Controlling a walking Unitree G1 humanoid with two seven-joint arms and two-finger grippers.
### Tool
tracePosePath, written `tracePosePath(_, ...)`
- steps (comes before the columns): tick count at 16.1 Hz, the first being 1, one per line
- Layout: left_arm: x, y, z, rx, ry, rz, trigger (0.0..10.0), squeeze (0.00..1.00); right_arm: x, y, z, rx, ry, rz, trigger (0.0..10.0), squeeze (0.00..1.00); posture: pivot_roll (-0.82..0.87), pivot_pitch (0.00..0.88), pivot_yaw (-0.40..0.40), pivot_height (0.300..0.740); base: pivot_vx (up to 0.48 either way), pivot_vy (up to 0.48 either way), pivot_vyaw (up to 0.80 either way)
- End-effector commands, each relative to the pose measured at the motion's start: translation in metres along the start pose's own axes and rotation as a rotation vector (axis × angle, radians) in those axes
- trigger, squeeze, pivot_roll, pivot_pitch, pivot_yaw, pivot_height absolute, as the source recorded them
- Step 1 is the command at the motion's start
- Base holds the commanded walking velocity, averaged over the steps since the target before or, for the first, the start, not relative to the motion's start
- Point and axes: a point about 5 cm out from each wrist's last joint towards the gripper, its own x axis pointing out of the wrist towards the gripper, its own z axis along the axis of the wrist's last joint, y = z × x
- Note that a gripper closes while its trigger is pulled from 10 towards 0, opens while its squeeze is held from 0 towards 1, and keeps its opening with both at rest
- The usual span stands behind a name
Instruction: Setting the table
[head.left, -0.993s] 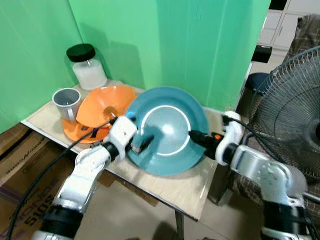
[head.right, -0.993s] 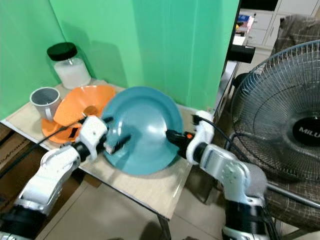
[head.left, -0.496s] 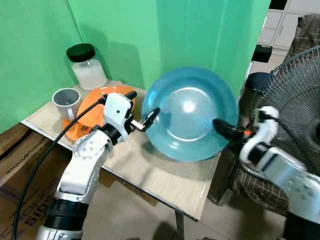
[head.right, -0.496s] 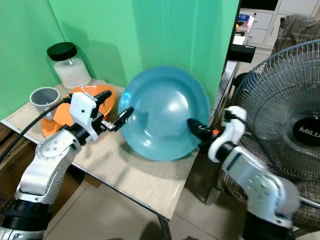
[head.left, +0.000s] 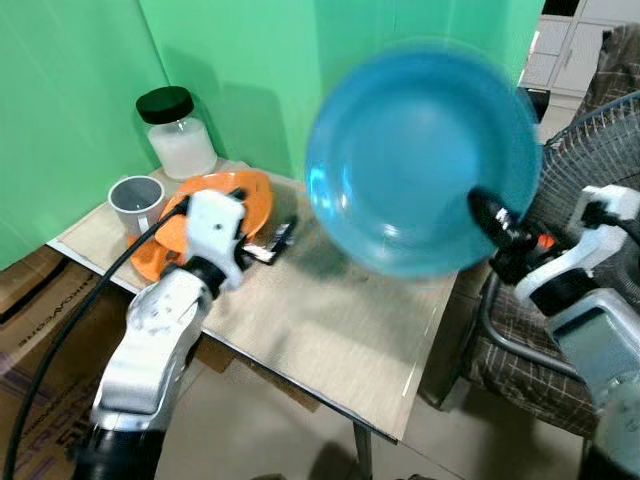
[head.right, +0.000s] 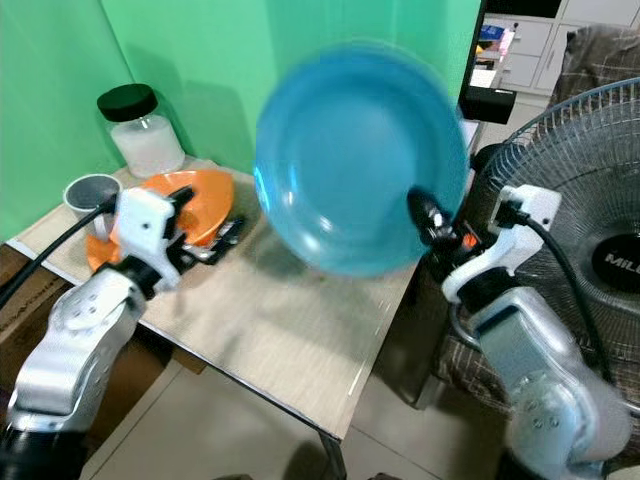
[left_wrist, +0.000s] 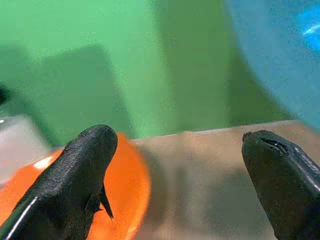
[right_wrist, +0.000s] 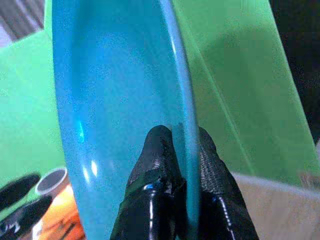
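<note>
A large blue plate (head.left: 420, 160) hangs tilted in the air above the table's right side, its hollow face toward me. My right gripper (head.left: 487, 210) is shut on its lower right rim; the right wrist view shows both fingers (right_wrist: 160, 160) pinching the rim of the plate (right_wrist: 115, 100). My left gripper (head.left: 265, 240) is moving well above the table beside an orange plate (head.left: 215, 195), open, with nothing between its fingers (left_wrist: 75, 175). The orange plate (left_wrist: 127, 200) lies just beyond one finger.
A grey mug (head.left: 135, 200) and a black-lidded glass jar (head.left: 178, 135) stand at the table's back left. The beige table (head.left: 330, 340) is bare in the middle. A standing fan (head.left: 600, 140) and a chair are at the right, cardboard boxes at the lower left.
My right gripper has raised the blue plate higher and to the right. My left gripper has left the plate's edge and pulled back toward the orange plate.
</note>
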Motion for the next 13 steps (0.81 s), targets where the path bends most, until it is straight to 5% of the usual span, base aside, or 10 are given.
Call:
tracePosePath(1,-0.004,0.007,0.002,0.018,0.002,0.075,10.0,0.00,-0.001,0.009,0.001,-0.012,-0.048,-0.012,10.0,0.00,0.03,0.000,0.125,0.740,0.000,0.000,0.00)
tracePosePath(5,-0.007,0.003,0.001,0.026,0.000,0.117,10.0,0.00,-0.008,0.010,-0.013,-0.072,-0.017,-0.073,10.0,0.00,0.04,0.000,0.118,0.740,0.000,0.000,0.00)
tracePosePath(13,-0.008,-0.005,0.001,0.036,0.009,0.098,10.0,0.00,-0.008,0.008,-0.014,-0.139,-0.078,-0.131,10.0,0.00,0.04,0.000,0.112,0.740,0.000,-0.308,0.00)
